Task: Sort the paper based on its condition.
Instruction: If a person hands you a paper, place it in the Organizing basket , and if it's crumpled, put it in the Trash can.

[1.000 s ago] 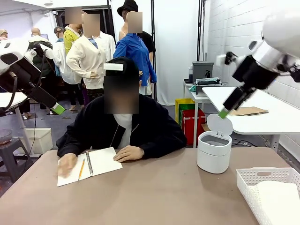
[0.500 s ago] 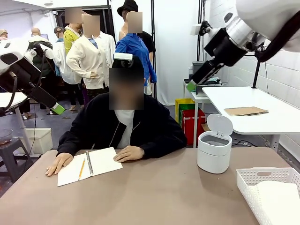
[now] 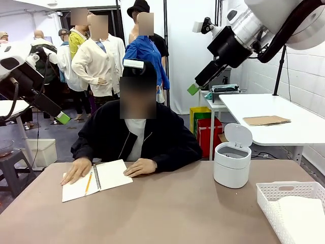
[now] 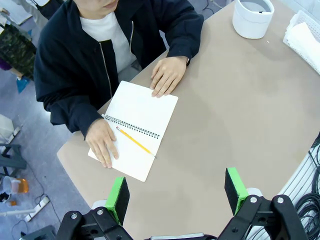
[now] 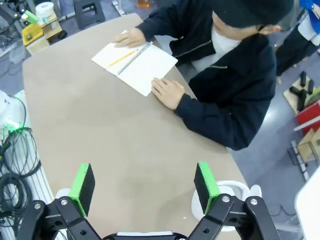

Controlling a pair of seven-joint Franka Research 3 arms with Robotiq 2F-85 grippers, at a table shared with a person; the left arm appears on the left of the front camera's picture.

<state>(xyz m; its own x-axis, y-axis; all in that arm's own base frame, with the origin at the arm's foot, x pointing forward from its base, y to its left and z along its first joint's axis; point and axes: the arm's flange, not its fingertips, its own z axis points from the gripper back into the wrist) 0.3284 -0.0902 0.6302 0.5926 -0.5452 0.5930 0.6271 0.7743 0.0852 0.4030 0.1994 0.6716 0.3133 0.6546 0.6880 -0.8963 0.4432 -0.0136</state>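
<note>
- My right gripper (image 5: 145, 187) has swung higher and further left since a moment ago; its fingers are spread wide on nothing.
- My left gripper (image 4: 177, 192) is raised over the table (image 4: 240, 100), fingers also spread.
- Paper (image 3: 303, 216) lies in the white basket (image 3: 274, 195), near right.
- Farther off, the person's 2 hands rest on the notebook (image 3: 109, 175).

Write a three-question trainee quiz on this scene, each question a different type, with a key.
1. True or false: the pencil lies on the open notebook.
2. The white bin's lid is: A) shut B) flipped up C) lying on the table.
3. Fill in: the white basket holds ____.

Key: 1 true. 2 B. 3 white paper. Both the left tool and the right tool are open and hold nothing, high above the table.
</note>
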